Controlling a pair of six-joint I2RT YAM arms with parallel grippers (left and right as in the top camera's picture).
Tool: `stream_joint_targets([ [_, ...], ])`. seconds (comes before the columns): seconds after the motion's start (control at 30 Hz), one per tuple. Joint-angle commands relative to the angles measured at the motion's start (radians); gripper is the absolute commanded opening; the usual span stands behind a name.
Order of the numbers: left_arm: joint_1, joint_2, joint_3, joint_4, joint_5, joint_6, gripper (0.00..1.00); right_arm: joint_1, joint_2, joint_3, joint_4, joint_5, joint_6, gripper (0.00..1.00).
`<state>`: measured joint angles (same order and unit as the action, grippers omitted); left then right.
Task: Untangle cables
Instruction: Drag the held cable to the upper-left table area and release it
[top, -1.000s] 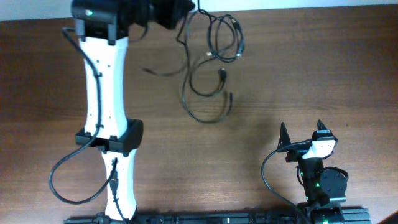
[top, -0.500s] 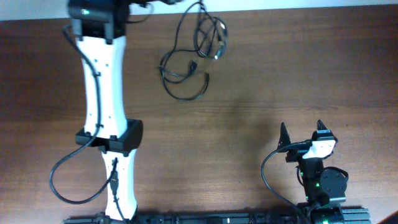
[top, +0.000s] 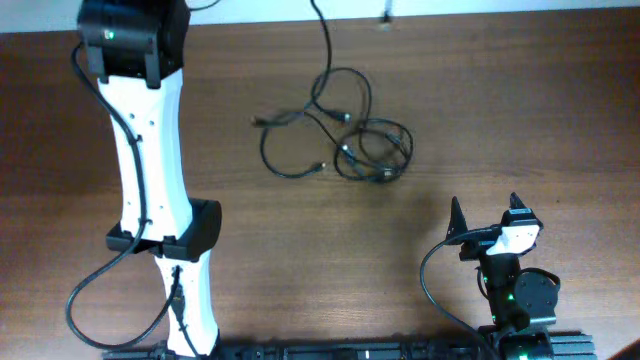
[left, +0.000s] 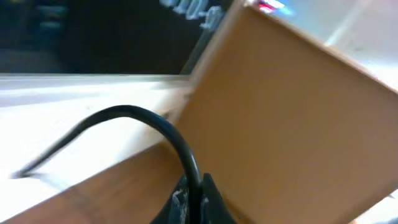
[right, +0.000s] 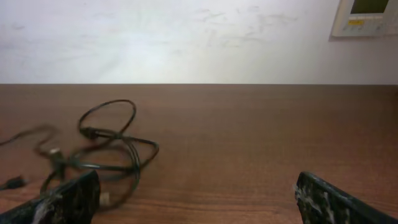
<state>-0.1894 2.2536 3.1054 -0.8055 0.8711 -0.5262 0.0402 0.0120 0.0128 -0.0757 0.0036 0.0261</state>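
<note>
Overhead vs half a second back: my left end effector (left: 194, 198), pinched shut on one strand, has swung further left. The cables (top: 372, 152) have dropped and spread across the middle of the surface (top: 500, 100), with one strand running off the far edge. Looser, I'd say, but not untangled. My right end effector (top: 486, 213) sits parked, fingers apart.

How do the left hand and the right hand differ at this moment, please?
The left hand is shut on one cable strand, while the right hand is open and holds nothing. The left arm reaches to the far edge of the table, whereas the right hand sits back by its base at the near side, apart from the cable tangle. Both are dark two-finger hands.
</note>
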Motion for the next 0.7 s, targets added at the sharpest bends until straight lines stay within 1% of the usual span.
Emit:
stream_joint_targets([
  [0.0,0.003,0.001,0.001,-0.027,-0.275,0.192,0.00,0.004,-0.006,-0.007,-0.005,0.008,0.004,0.97],
  [0.03,0.003,0.002,0.001,-0.032,-0.316,0.192,0.00,0.004,-0.006,-0.007,-0.005,0.008,0.004,0.97],
  [0.07,0.003,0.002,0.001,-0.050,-0.390,0.191,0.00,0.004,-0.006,-0.007,-0.004,0.008,0.004,0.98],
  [0.17,0.009,0.006,0.000,-0.146,-0.717,0.191,0.00,0.004,-0.006,-0.007,-0.005,0.008,0.004,0.98],
  [0.2,0.010,0.014,-0.018,-0.200,-0.912,0.191,0.00,0.004,-0.006,-0.007,-0.004,0.008,0.004,0.98],
  [0.3,0.041,0.024,-0.107,-0.213,-1.134,0.174,0.00,0.004,-0.006,-0.007,-0.005,0.008,0.004,0.98],
  [0.43,0.165,0.024,-0.275,-0.149,-1.134,0.172,0.00,0.004,-0.006,-0.007,-0.005,0.008,0.004,0.98],
  [0.5,0.233,0.024,-0.371,-0.054,-1.072,0.172,0.00,0.004,-0.006,-0.007,-0.005,0.008,0.004,0.97],
  [0.53,0.290,0.024,-0.450,0.055,-0.990,0.172,0.00,0.004,-0.006,-0.007,-0.005,0.008,0.004,0.98],
  [0.57,0.336,0.024,-0.527,0.174,-0.954,0.172,0.00,0.004,-0.006,-0.007,-0.005,0.008,0.004,0.97],
  [0.6,0.361,0.024,-0.576,0.243,-0.945,0.172,0.00,0.004,-0.006,-0.007,-0.004,0.008,0.004,0.98],
  [0.67,0.410,0.024,-0.690,0.383,-0.935,0.172,0.09,0.004,-0.006,-0.007,-0.005,0.008,0.004,0.97],
])
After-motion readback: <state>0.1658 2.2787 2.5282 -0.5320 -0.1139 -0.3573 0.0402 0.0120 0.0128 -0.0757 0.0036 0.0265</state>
